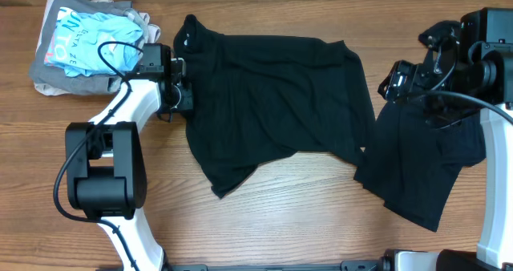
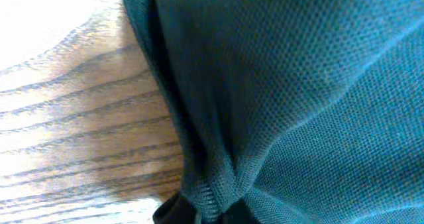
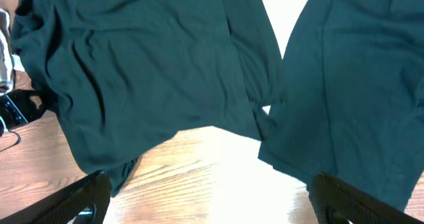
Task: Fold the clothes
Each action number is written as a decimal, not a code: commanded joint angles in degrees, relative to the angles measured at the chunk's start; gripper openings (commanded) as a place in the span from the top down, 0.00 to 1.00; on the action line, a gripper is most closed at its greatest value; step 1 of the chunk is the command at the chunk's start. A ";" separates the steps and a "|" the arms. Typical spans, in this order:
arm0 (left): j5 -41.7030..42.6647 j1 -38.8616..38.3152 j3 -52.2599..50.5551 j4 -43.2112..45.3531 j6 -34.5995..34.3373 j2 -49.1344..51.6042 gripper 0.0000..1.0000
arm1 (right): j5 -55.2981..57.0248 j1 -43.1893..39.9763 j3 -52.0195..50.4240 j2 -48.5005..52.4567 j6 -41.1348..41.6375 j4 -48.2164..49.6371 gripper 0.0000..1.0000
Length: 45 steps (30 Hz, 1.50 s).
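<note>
Black shirt (image 1: 272,103) spread across the middle of the worktop (image 1: 264,223), rumpled, creased through the body, lower hem drawn into an uneven point toward the near edge. Second black garment (image 1: 413,171) to the right of it, also lying on the wood, left edge just beside the shirt's right side. Touching or very nearly so at one spot in the right wrist view. Upper part hidden under the right arm from overhead.

Left gripper (image 1: 178,85) down at the shirt's left edge, just below the collar corner, closed tight on a pinch of the fabric. From the left wrist view: cloth gathered into a puckered ridge right at the dark fingers (image 2: 171,214) at the bottom of the view. Bare wood grain to the left of it, knit weave filling the rest.

Right gripper (image 1: 398,78) raised above the worktop, over the strip between the two garments, spread wide with nothing in between. From the right wrist view: both fingers (image 3: 73,201) far apart at the lower corners. Looking down on the shirt at left, the other garment at right, and a wedge of pale wood between them.

Stack of folded clothes (image 1: 84,46) at the far left corner, grey below, light blue with white lettering on top. Just behind the left arm, apart from the black shirt.
</note>
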 commanded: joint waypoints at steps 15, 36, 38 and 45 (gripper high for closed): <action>-2.36 4.04 4.74 -12.07 0.87 -9.92 0.78 | -0.24 -0.22 -0.24 0.00 -0.02 0.57 0.00; -2.73 4.11 4.81 -20.22 1.25 -25.81 0.22 | -0.22 -0.22 -0.24 0.00 -0.04 -0.07 0.00; -1.33 4.11 4.81 -21.27 1.25 -26.75 0.21 | -0.22 -0.22 -0.24 0.00 -0.04 0.15 0.00; 0.70 4.11 4.81 -24.61 1.22 -29.11 0.22 | -0.22 -0.22 -0.24 0.00 -0.04 0.81 0.00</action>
